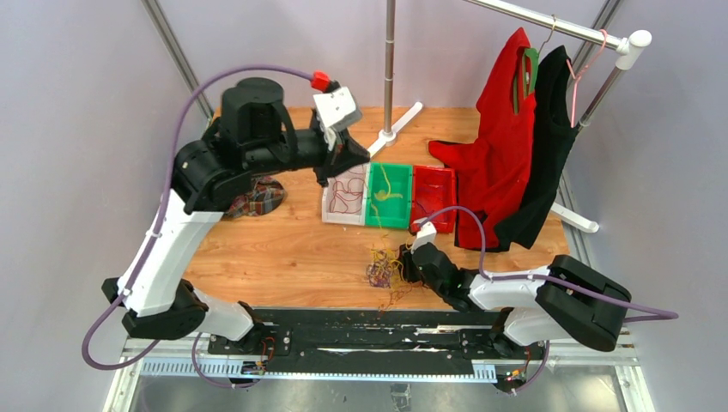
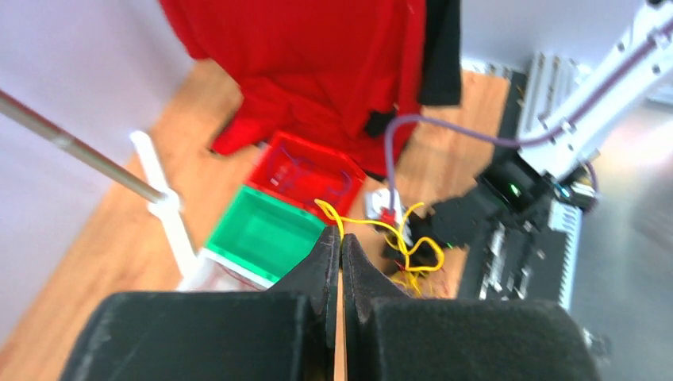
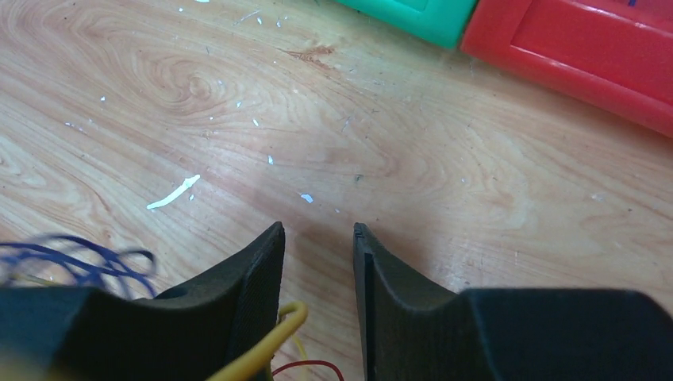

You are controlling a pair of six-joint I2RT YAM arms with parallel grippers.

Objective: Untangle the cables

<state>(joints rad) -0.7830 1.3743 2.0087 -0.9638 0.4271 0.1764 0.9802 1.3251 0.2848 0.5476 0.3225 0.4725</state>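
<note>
A tangled bunch of dark red, yellow and purple cables [image 1: 383, 271] lies on the wooden table [image 1: 283, 249] near its front edge. My left gripper [image 1: 336, 174] is raised over the white tray [image 1: 330, 211]. It is shut on a yellow cable [image 2: 379, 228] that loops out from its fingertips [image 2: 341, 235] towards the bunch. My right gripper [image 1: 411, 258] is low beside the bunch and open [image 3: 317, 232]. A yellow strand [image 3: 274, 337] and a red strand [image 3: 311, 366] lie by its left finger, and purple strands [image 3: 75, 260] lie further left.
White, green [image 1: 391, 215] and red [image 1: 433, 196] trays stand side by side at mid table, the white one holding red strands, the green one empty and the red one holding purple strands. A red [image 1: 502, 146] and a black garment [image 1: 545, 129] hang from a rack at right. A plaid cloth [image 1: 257, 197] lies left. The rack pole base [image 1: 391, 133] stands behind.
</note>
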